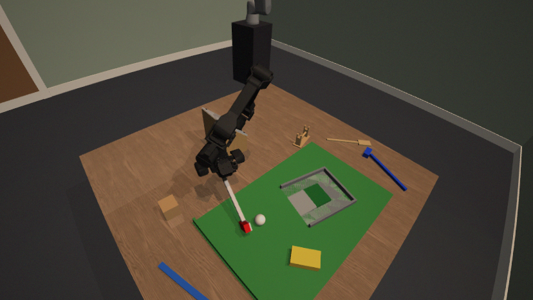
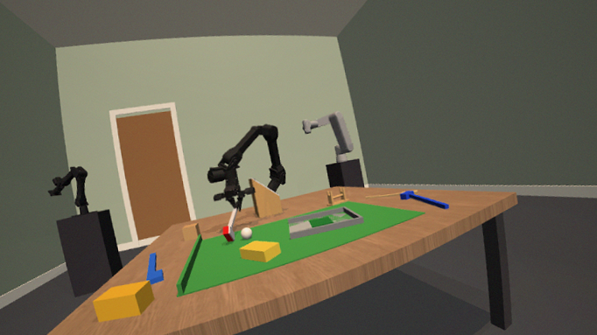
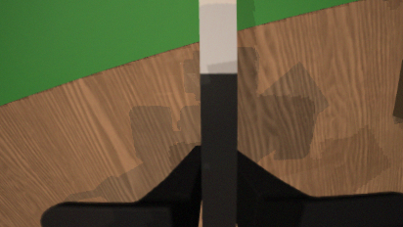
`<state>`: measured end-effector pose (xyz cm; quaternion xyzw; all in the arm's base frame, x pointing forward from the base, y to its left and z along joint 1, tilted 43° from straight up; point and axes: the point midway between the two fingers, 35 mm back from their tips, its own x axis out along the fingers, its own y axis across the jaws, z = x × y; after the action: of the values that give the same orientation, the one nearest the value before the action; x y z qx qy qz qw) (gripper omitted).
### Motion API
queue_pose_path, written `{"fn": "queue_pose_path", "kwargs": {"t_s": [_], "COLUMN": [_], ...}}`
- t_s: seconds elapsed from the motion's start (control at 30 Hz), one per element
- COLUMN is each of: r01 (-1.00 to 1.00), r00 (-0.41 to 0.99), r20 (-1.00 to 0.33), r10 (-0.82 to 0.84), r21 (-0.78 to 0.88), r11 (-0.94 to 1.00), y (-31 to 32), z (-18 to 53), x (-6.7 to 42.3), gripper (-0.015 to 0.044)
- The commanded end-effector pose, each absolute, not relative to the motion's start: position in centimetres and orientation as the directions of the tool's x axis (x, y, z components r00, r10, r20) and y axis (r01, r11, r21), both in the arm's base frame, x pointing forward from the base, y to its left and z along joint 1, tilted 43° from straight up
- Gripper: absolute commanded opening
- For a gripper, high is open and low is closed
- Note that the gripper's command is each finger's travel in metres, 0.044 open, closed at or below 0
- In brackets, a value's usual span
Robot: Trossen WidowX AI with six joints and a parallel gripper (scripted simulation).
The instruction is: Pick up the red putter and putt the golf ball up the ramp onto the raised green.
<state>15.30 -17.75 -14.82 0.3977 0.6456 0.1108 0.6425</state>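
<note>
My gripper (image 1: 223, 175) (image 2: 235, 205) (image 3: 212, 152) is shut on the dark grip of the red putter (image 1: 235, 203) (image 2: 231, 221) (image 3: 218, 44). The pale shaft slants down to the red head (image 1: 244, 226) (image 2: 227, 233), which rests low on the green mat (image 1: 268, 253) (image 2: 300, 247) (image 3: 73, 39). The white golf ball (image 1: 260, 219) (image 2: 246, 232) lies on the mat right beside the head, on the side toward the grey-walled ramp frame (image 1: 341, 186) (image 2: 326, 227). Inside the frame are a grey ramp (image 1: 301, 201) and the dark raised green (image 1: 317, 194) (image 2: 318, 221).
A yellow block (image 1: 306, 257) (image 2: 260, 250) lies on the mat near the front. A tan cube (image 1: 169, 206) (image 2: 190, 231), a wooden wedge (image 2: 263, 198), a blue putter (image 1: 385, 169) (image 2: 425, 199), a wooden putter (image 1: 348, 141), a small wooden rack (image 1: 302, 137) and a blue bar (image 1: 181, 281) lie on the table.
</note>
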Motion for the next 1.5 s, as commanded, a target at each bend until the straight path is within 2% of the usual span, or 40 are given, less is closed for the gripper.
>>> {"fn": "queue_pose_path", "kwargs": {"t_s": [0.0,0.73,1.07,1.47], "r01": [0.371,0.377,0.375,0.375], "r00": [0.144,0.151,0.154,0.154], "r20": [-0.743,-0.74,-0.737,-0.738], "r10": [0.654,0.656,0.658,0.657], "r21": [0.653,0.657,0.66,0.659], "r11": [0.66,0.654,0.651,0.652], "y": [-18.0,-19.2,-10.6,-12.4], "z": [-15.0,-16.7,-8.1,-6.0], "x": [15.2,14.3,19.5,19.2], "gripper": [0.0,0.0,0.0,0.0]}}
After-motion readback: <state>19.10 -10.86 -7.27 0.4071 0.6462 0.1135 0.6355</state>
